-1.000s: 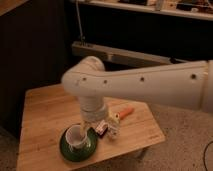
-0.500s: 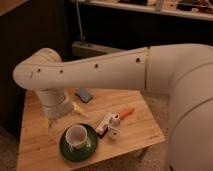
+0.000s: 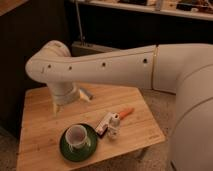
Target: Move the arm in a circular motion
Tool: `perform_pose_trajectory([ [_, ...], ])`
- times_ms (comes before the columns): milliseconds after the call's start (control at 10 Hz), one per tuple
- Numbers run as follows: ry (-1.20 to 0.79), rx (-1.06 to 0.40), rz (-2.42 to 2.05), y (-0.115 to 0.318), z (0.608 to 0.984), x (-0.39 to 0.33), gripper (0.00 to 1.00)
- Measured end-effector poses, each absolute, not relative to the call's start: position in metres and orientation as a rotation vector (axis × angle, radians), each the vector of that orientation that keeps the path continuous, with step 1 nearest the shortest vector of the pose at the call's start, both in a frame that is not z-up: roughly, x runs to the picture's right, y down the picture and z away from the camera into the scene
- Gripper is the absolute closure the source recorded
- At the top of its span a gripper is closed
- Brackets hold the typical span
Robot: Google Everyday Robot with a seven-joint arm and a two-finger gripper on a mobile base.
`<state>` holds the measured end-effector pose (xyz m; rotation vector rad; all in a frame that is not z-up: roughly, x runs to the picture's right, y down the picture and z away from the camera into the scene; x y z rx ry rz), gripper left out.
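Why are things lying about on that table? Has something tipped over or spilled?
Nothing looks spilled. The white cup sits upright on its green saucer; small items lie loosely beside it. The arm hangs above, its hand near the wooden table.

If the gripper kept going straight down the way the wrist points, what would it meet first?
The gripper hangs under the arm, pointing down at bare wooden table, left of the cup on its green saucer. Likely the tabletop; depth is unclear.
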<state>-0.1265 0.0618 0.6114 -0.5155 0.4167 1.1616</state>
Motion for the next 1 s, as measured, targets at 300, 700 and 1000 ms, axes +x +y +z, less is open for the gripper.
perform_pose_trajectory([
  [300, 0.435, -0.481, 1.208, 0.024, 0.657, -0.091, 0.2],
  [700, 0.502, -0.447, 1.316, -0.025, 0.73, -0.024, 0.2],
  [1000, 0.58, -0.426, 1.455, -0.034, 0.769, 0.059, 0.2],
])
